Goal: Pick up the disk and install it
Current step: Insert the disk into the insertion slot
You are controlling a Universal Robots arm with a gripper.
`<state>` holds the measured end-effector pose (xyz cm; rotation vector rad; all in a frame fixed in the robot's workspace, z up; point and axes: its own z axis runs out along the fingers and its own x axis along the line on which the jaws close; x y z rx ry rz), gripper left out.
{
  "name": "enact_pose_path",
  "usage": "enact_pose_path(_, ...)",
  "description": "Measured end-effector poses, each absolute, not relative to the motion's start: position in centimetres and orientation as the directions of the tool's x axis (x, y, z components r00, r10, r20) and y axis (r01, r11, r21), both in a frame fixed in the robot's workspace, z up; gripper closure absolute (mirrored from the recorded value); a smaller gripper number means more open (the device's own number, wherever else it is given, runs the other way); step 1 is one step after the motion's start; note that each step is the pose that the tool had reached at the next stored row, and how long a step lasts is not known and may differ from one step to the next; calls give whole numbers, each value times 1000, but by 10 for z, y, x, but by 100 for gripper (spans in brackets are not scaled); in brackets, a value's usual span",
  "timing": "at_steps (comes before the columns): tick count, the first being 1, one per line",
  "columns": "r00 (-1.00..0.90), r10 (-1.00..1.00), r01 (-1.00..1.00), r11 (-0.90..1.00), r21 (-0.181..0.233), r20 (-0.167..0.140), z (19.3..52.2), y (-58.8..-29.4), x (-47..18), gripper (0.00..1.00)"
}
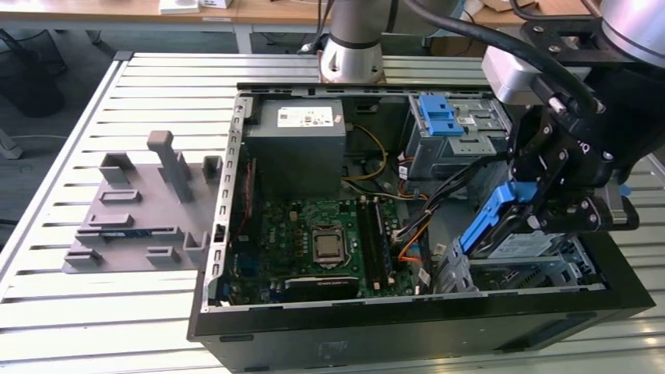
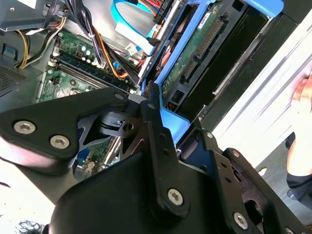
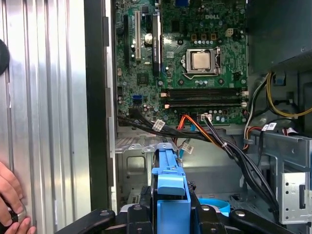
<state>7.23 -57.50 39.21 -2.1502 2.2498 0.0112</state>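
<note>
My gripper (image 1: pixel 543 204) is shut on the disk (image 1: pixel 516 246), a silver drive in a blue plastic bracket (image 1: pixel 487 222). I hold it steeply tilted at the exterior view's right end of the open computer case (image 1: pixel 416 323), its lower end down inside the case over the metal bay (image 1: pixel 566 273). The first wrist view has the blue bracket (image 3: pixel 170 192) clamped between my black fingers (image 3: pixel 132 214). In the second wrist view the disk's green circuit board (image 2: pixel 195 46) faces the camera beyond my gripper (image 2: pixel 163 119).
Inside the case are the grey power-supply box (image 1: pixel 301 144), a drive cage with a blue latch (image 1: pixel 449 117), the green motherboard (image 1: pixel 322 241) and loose cables (image 3: pixel 229 146) beside the bay. A grey fixture (image 1: pixel 146 210) sits on the slatted table. A person's hand (image 3: pixel 9 195) rests next to the case.
</note>
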Motion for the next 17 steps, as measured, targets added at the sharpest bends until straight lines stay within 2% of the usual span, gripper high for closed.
enact_pose_path(17,-45,-999,-999,45,-15,-26,384,-575,72,64)
